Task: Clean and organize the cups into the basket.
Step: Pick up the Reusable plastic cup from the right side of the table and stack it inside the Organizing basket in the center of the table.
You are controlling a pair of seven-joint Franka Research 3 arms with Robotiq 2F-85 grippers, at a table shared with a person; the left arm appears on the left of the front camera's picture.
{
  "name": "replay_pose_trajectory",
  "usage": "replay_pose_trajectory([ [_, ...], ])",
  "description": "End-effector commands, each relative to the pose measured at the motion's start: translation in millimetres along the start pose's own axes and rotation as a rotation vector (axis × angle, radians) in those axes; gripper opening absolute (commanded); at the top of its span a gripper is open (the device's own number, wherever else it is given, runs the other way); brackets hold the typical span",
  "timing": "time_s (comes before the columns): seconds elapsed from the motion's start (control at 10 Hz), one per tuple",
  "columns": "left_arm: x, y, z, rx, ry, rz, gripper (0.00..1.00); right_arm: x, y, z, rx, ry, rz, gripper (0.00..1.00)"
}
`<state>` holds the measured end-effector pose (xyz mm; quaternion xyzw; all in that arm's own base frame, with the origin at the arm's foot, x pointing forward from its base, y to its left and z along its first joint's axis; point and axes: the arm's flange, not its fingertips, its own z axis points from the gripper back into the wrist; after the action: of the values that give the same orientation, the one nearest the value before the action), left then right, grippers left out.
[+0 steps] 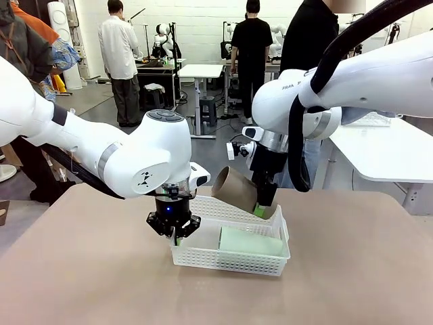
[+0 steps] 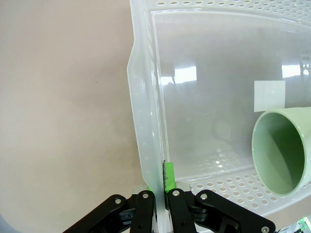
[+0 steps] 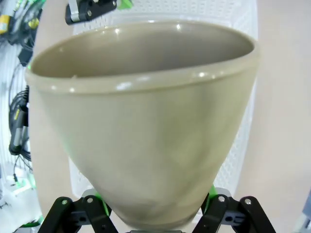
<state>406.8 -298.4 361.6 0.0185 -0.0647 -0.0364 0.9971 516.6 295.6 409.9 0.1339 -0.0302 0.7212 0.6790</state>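
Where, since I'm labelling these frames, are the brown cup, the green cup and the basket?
brown cup (image 1: 235, 187): front view, on its side wall.
green cup (image 2: 281, 151): left wrist view, inside its open mouth.
basket (image 1: 230, 260): front view, on its near lattice wall.

Robotics lab or test hall, open-plan.
Left arm (image 1: 128, 159) and right arm (image 1: 379, 74), both white, at a tan table (image 1: 81, 271); white worktables (image 1: 199, 70) behind, carrying what looks like equipment, too small to be sure; people (image 1: 120, 47) standing among them; grey floor (image 1: 95, 101); white wall (image 1: 203, 20).
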Motion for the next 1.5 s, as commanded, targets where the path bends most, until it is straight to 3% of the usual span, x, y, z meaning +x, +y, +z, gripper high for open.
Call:
replay_pose_trajectory([
  [0.0,-1,0,2,0.001,-0.008,-0.004,0.00,-14,0,-13,0.006,-0.041,0.009,0.79],
  [0.6,-1,0,2,0.001,-0.008,-0.004,0.00,-43,-12,-48,0.061,-0.087,0.024,0.79],
  [1.1,-1,0,2,0.001,-0.008,-0.004,0.00,-44,-17,-63,0.076,-0.083,0.057,0.79],
  [1.2,-1,0,2,0.001,-0.008,-0.004,0.00,-43,-16,-63,0.072,-0.094,0.059,1.00],
  [1.4,-1,0,2,0.001,-0.008,-0.004,0.00,-42,-16,-61,0.067,-0.107,0.070,1.00],
])
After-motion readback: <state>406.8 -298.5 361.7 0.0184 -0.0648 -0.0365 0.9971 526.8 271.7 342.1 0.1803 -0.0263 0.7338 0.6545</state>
